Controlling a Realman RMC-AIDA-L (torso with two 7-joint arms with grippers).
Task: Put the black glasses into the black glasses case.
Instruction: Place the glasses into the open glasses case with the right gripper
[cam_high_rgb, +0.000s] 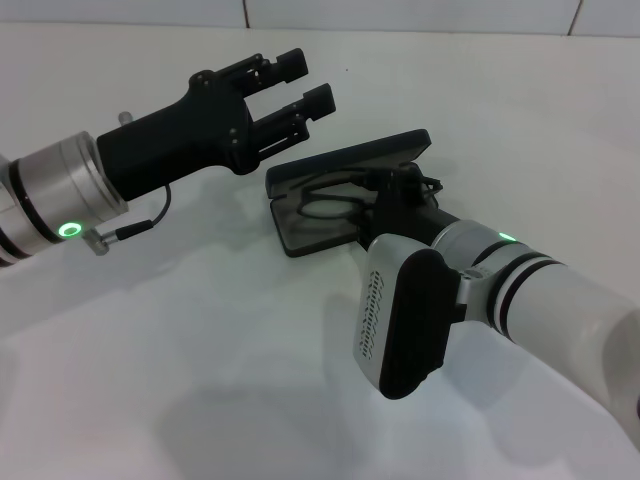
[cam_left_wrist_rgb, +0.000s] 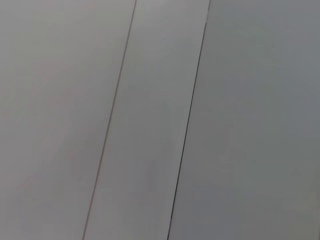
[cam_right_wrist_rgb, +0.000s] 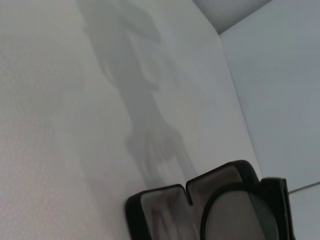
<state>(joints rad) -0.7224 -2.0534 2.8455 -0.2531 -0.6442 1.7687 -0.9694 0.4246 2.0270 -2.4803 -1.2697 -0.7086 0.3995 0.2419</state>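
Nearest, reaching in from the case's near right: the right gripper (cam_high_rgb: 400, 190), down at the right end of the black glasses case (cam_high_rgb: 300, 232), its fingers hidden behind the wrist, so grip state not tellable. On the white table (cam_high_rgb: 200, 380), the case lying open, lid (cam_high_rgb: 350, 160) tilted up at its far side. Inside, on the grey lining of the tray: the black glasses (cam_high_rgb: 330, 205), one rounded lens plain to see, the rest running under the gripper. Same pair seen close from the right wrist (cam_right_wrist_rgb: 240, 210), its frame sticking out past the case rim (cam_right_wrist_rgb: 150, 200). Beyond the case, up and to its left: the left gripper (cam_high_rgb: 292, 92), raised off the table, fingers part open, holding nothing.
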